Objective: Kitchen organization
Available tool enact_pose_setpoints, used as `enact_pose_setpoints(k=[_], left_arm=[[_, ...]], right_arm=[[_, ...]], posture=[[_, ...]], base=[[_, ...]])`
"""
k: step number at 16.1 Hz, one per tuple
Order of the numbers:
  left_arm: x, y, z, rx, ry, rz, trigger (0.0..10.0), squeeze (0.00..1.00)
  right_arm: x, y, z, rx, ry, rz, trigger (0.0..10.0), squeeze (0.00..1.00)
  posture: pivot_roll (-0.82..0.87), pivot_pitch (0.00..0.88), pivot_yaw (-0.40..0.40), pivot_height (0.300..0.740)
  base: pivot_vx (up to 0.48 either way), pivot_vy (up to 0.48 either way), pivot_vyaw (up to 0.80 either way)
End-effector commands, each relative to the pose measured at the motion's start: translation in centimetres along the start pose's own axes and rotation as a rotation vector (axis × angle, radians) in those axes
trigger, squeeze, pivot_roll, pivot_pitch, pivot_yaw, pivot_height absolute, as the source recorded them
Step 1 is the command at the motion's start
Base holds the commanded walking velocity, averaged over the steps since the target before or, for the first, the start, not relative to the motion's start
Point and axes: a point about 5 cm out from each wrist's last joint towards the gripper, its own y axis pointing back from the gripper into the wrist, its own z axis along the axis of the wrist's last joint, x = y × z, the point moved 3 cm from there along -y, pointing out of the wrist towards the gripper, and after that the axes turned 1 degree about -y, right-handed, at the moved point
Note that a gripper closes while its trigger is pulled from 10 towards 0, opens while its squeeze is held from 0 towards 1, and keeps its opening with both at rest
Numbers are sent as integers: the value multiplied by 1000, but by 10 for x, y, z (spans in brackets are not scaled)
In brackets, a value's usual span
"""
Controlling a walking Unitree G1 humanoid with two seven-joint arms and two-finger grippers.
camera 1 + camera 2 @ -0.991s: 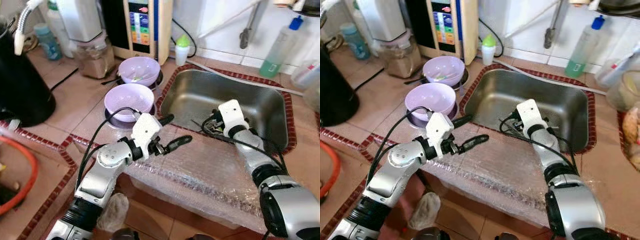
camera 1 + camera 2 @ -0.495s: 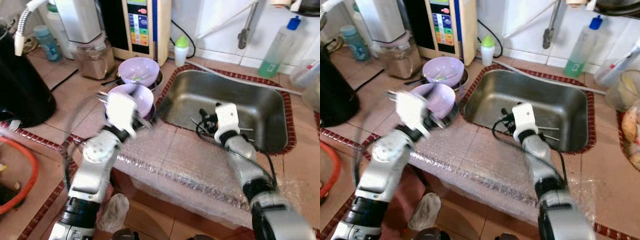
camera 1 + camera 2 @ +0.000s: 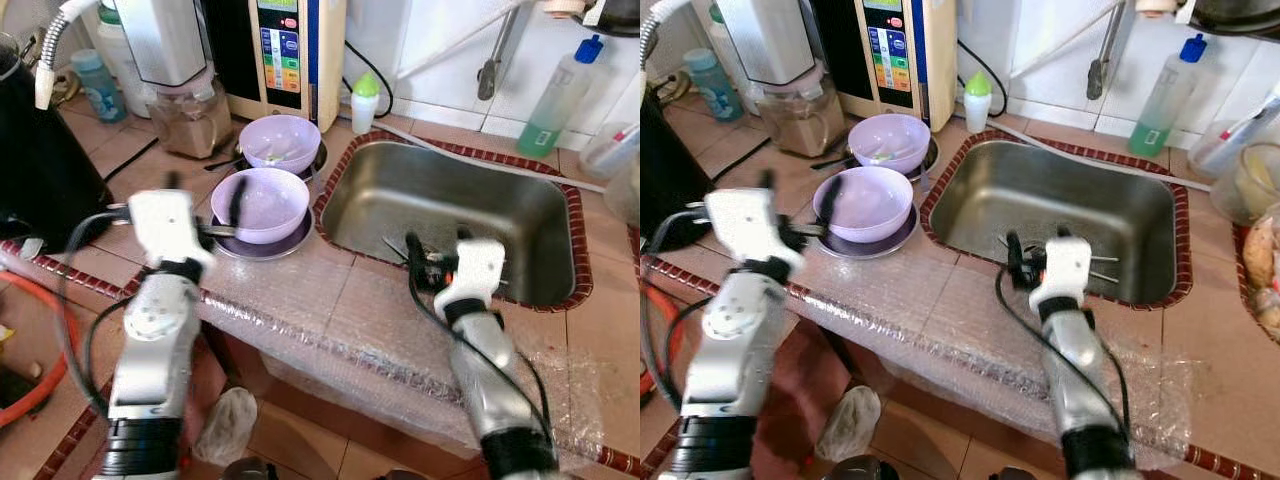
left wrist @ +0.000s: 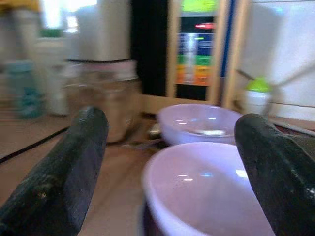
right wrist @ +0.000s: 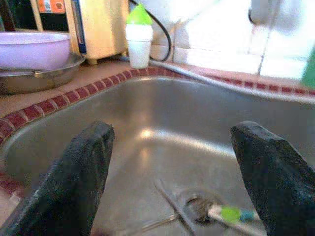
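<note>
I am in a home kitchen. A rectangular stainless steel sink [image 3: 450, 205] is set into my tan tiled surface [image 3: 130, 190] with its dark red brick-pattern border. Two lilac plastic bowls [image 3: 262, 203] sit beside it, a green dish-soap bottle [image 3: 558, 98] stands at the white-tiled wall, and a beige countertop microwave oven [image 3: 290, 50] is plugged in behind.

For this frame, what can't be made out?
- Utensils in the steel sink: partly hidden behind the right gripper in the eye views; the right wrist view cuts them off at its edge.
- Contents of the far lilac bowl: too small.
- Left gripper near the near lilac bowl: motion-blurred in the eye views.
</note>
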Motion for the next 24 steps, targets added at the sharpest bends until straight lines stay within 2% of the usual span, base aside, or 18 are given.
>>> enact_pose_setpoints(k=[1,2,3,5,8,11,12,13,14,21,23,24], left_arm=[[4,-2,-3,24,26,26,10000,0],[8,-8,-5,45,51,47,10000,0],[9,-13,-7,65,77,50,10000,0],[11,-22,-14,124,140,66,10000,0],[9,-28,-30,220,251,85,10000,0],[-5,-36,-32,275,289,14,10000,0],[-15,-38,-34,304,330,-38,10000,0],[-16,-40,-34,305,331,-34,4000,0],[-17,-41,-34,312,328,-43,0,0],[-6,-41,-37,384,353,5,0,0],[-3,-41,-38,407,357,20,0,0],[-4,-39,-40,438,385,16,0,0]], right_arm=[[1,0,7,-11,-11,-5,10000,1000],[10,-1,8,-13,9,48,10000,275],[15,-4,14,-31,30,82,10000,0],[13,-14,27,-57,11,67,10000,0],[16,-16,39,-77,7,91,10000,0],[22,-16,42,-80,-2,110,10000,0],[24,-15,43,-76,-6,116,10000,0],[24,-14,42,-70,-7,120,10000,0],[26,-12,40,-60,-17,134,10000,0],[36,-10,38,-32,-35,186,10000,0],[39,-9,38,-27,-27,202,10000,0],[44,-9,38,-31,18,234,10000,0]], posture=[[7,0,25,740],[5,0,25,740],[0,0,20,740],[-6,0,18,740],[-17,0,12,740],[-27,0,15,740],[-32,0,15,740],[-33,0,17,740],[-34,1,18,740],[-37,2,24,740],[-36,1,22,740],[-35,1,22,740]], base=[[0,0,0],[0,0,0],[0,0,0],[0,0,0],[0,0,0],[0,0,0],[0,0,0],[0,0,0],[0,0,0],[0,0,0],[0,0,0],[0,0,0]])
